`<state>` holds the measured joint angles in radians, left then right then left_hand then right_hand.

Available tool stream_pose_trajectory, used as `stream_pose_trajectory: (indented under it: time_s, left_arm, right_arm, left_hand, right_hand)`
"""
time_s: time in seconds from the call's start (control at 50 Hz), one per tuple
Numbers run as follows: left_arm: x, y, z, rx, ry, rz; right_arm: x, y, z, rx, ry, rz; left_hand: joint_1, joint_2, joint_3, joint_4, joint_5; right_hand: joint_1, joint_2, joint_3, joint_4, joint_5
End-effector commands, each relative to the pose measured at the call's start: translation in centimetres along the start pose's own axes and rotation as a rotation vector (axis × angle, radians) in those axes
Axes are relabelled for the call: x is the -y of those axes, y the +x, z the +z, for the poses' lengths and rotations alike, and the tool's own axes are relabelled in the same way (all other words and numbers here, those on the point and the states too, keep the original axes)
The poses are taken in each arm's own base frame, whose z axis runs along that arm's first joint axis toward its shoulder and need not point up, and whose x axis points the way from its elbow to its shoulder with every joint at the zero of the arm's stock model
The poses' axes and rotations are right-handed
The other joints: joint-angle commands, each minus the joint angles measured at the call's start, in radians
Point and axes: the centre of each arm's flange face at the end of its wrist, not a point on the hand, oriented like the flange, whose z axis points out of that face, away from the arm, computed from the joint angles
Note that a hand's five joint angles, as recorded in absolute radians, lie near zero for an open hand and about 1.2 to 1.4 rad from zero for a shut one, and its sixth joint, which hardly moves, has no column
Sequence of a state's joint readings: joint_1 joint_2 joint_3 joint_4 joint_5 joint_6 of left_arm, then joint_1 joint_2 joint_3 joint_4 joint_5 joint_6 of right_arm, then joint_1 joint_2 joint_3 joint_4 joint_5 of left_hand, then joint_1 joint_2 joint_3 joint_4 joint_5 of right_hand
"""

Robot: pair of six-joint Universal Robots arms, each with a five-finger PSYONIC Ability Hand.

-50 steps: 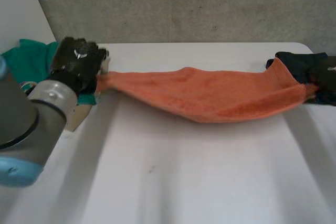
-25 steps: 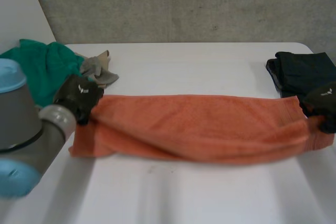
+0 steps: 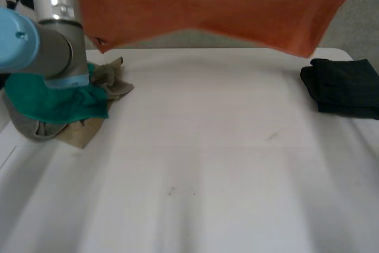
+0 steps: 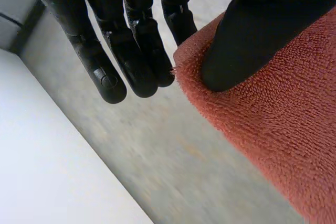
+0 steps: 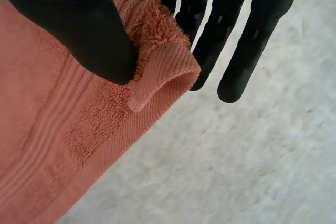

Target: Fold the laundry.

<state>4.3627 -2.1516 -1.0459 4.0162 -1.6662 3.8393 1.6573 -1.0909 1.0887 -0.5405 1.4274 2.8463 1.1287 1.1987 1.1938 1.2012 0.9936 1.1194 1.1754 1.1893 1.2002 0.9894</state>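
Towel: the orange towel (image 3: 213,4) is off the table (image 3: 213,164), stretched wide across the top of the head-view frame from upper left to upper right. Its lower edge hangs above the far side of the tabletop, dipping lowest towards the right. It touches nothing on the table.

Left hand (image 4: 137,35): grasping. In my left wrist view the thumb presses down on a corner of the towel. One finger runs behind the cloth's edge there, so the corner is pinched between them. The other fingers lie straight just beside the corner, clear of the terry.

Right hand (image 5: 231,24): grasping. In my right wrist view the thumb sits on the opposite corner, where the banded hem curls over into a small roll. The corner is nipped between the thumb and the nearest finger. The remaining fingers are straight, beside the hem.

My left arm (image 3: 35,39) stands at the upper left of the head view, grey joint and light-blue cap in front of the pile.

Other items on the table: a green cloth (image 3: 53,102) bunched at the left edge with a tan cloth (image 3: 112,78) touching it, and a dark folded cloth (image 3: 343,87) at the right edge. The pile and the dark cloth are well apart.
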Motion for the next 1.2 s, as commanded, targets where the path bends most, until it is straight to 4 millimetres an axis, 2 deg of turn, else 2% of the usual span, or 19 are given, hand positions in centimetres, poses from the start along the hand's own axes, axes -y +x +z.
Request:
stream_pose_trajectory:
  time_s: [0.02,0.06,0.1,0.16,0.18,0.24,0.26,0.3,0.34,0.38,0.44,0.48,0.54,0.62,0.68,0.76,0.9,1.02,1.2]
  left_arm:
    - [-4.3,2.6,-6.4,-0.186,-0.251,0.033]
    - [-5.1,3.1,-7.9,-0.227,-0.298,0.039]
    - [-6.7,4.2,-11.2,-0.31,-0.388,0.05]
    - [-8.0,5.1,-13.9,-0.372,-0.46,0.06]
    - [-8.3,5.5,-15.6,-0.416,-0.505,0.066]
    - [-8.1,5.8,-18.1,-0.495,-0.575,0.079]
    - [-7.6,5.4,-19.7,-0.549,-0.63,0.088]
    - [-6.5,4.5,-20.4,-0.587,-0.673,0.095]
    - [-4.4,2.4,-21.8,-0.648,-0.756,0.109]
    - [-3.1,0.9,-23.2,-0.7,-0.823,0.125]
    - [-0.3,-1.9,-26.5,-0.829,-0.966,0.16]
    - [2.1,-4.1,-29.1,-0.948,-1.067,0.174]
    - [3.8,-5.5,-30.6,-1.021,-1.11,0.187]
    - [4.0,-5.4,-30.4,-1.024,-1.045,0.193]
    - [3.2,-4.4,-28.8,-0.951,-0.963,0.191]
    - [1.0,-2.2,-25.7,-0.835,-0.854,0.176]
    - [-2.4,1.4,-21.7,-0.714,-0.737,0.159]
    - [-5.7,4.7,-20.1,-0.693,-0.724,0.161]
    - [-9.7,7.9,-17.4,-0.585,-0.723,0.199]
  right_arm:
    - [-5.8,-2.7,-2.8,0.105,-0.263,0.024]
    - [-8.0,-3.7,-4.3,0.163,-0.367,0.009]
    - [-10.1,-4.8,-5.9,0.23,-0.462,-0.025]
    - [-11.8,-5.8,-7.9,0.302,-0.56,-0.088]
    - [-12.1,-6.1,-8.5,0.322,-0.586,-0.106]
    - [-12.4,-6.5,-10.0,0.379,-0.65,-0.159]
    - [-12.2,-6.7,-11.3,0.428,-0.701,-0.193]
    - [-12.0,-6.4,-12.4,0.463,-0.752,-0.22]
    - [-10.8,-6.3,-14.7,0.537,-0.844,-0.247]
    - [-9.0,-5.9,-17.2,0.613,-0.938,-0.271]
    - [-6.5,-5.1,-19.7,0.682,-1.023,-0.301]
    - [-4.8,-3.5,-21.8,0.736,-1.087,-0.356]
    - [-3.8,-1.5,-23.7,0.801,-1.113,-0.465]
    - [-4.3,-0.3,-23.6,0.774,-1.095,-0.527]
    - [-4.7,-0.2,-23.0,0.725,-1.084,-0.499]
    - [-6.7,-0.3,-21.3,0.641,-1.062,-0.434]
    - [-8.6,-3.3,-17.8,0.582,-0.97,-0.343]
    - [-11.7,-4.6,-15.5,0.525,-0.949,-0.334]
    - [-14.2,-6.1,-12.7,0.445,-0.889,-0.395]
  left_hand:
    - [0.268,0.198,0.202,0.195,0.228]
    - [0.268,0.198,0.202,0.195,0.228]
    - [0.268,0.198,0.202,0.195,0.228]
    - [0.268,0.198,0.202,0.195,0.228]
    - [0.268,0.198,0.202,0.195,0.228]
    - [0.268,0.198,0.202,0.195,0.228]
    - [0.268,0.198,0.202,0.195,0.228]
    - [0.268,0.198,0.202,0.195,0.228]
    - [0.268,0.198,0.202,0.195,0.228]
    - [0.268,0.198,0.202,0.195,0.228]
    - [0.268,0.198,0.202,0.195,0.228]
    - [0.268,0.198,0.202,0.195,0.228]
    - [0.268,0.198,0.202,0.195,0.228]
    - [0.268,0.198,0.202,0.195,0.228]
    - [0.268,0.198,0.202,0.195,0.228]
    - [0.268,0.198,0.202,0.195,0.228]
    - [0.268,0.198,0.202,0.195,0.228]
    - [0.268,0.198,0.202,0.195,0.228]
    - [0.268,0.198,0.202,0.195,0.228]
  right_hand:
    - [0.277,0.221,0.207,0.196,0.232]
    - [0.277,0.221,0.207,0.196,0.232]
    - [0.277,0.221,0.207,0.196,0.232]
    - [0.277,0.221,0.207,0.196,0.232]
    - [0.277,0.221,0.207,0.196,0.232]
    - [0.277,0.221,0.207,0.196,0.232]
    - [0.277,0.221,0.207,0.196,0.232]
    - [0.277,0.221,0.207,0.196,0.232]
    - [0.277,0.221,0.207,0.196,0.232]
    - [0.277,0.221,0.207,0.196,0.232]
    - [0.277,0.221,0.207,0.196,0.232]
    - [0.277,0.221,0.207,0.196,0.232]
    - [0.277,0.221,0.207,0.196,0.232]
    - [0.277,0.221,0.207,0.196,0.232]
    - [0.277,0.221,0.207,0.196,0.232]
    - [0.277,0.221,0.207,0.196,0.232]
    - [0.277,0.221,0.207,0.196,0.232]
    - [0.277,0.221,0.207,0.196,0.232]
    - [0.277,0.221,0.207,0.196,0.232]
